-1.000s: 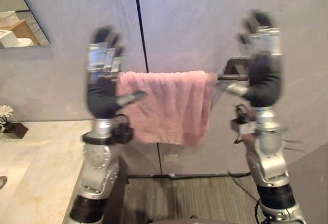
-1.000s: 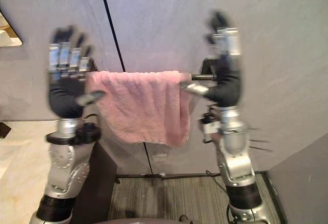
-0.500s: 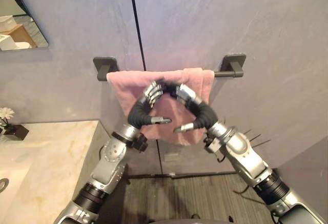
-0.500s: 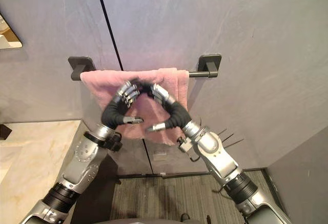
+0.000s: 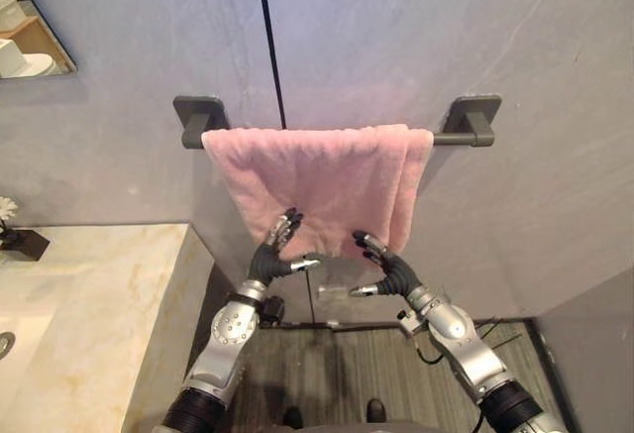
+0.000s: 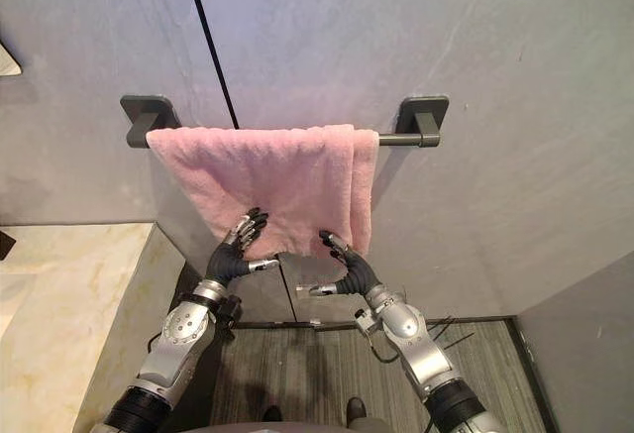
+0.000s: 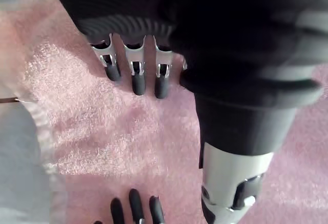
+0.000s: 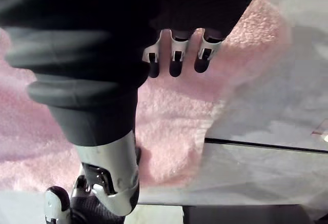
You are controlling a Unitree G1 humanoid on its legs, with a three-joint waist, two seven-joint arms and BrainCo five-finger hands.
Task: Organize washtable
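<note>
Left eye view: a pink towel [image 5: 317,180] hangs over the wall rail [image 5: 451,140] at 12 o'clock. Left hand [image 5: 272,258] and right hand [image 5: 391,274], both open, are at its lower edge, at 6 o'clock.

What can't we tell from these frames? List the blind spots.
- Eye views: the middle of the rail is hidden under the pink towel.
- Eye views: the towel's back layer is hidden by its front layer.
- Left eye view: the mirror and the dark box are cut off by the left edge.
- Wrist views: too close to tell whether the left robot hand or the right robot hand touches the towel.
</note>
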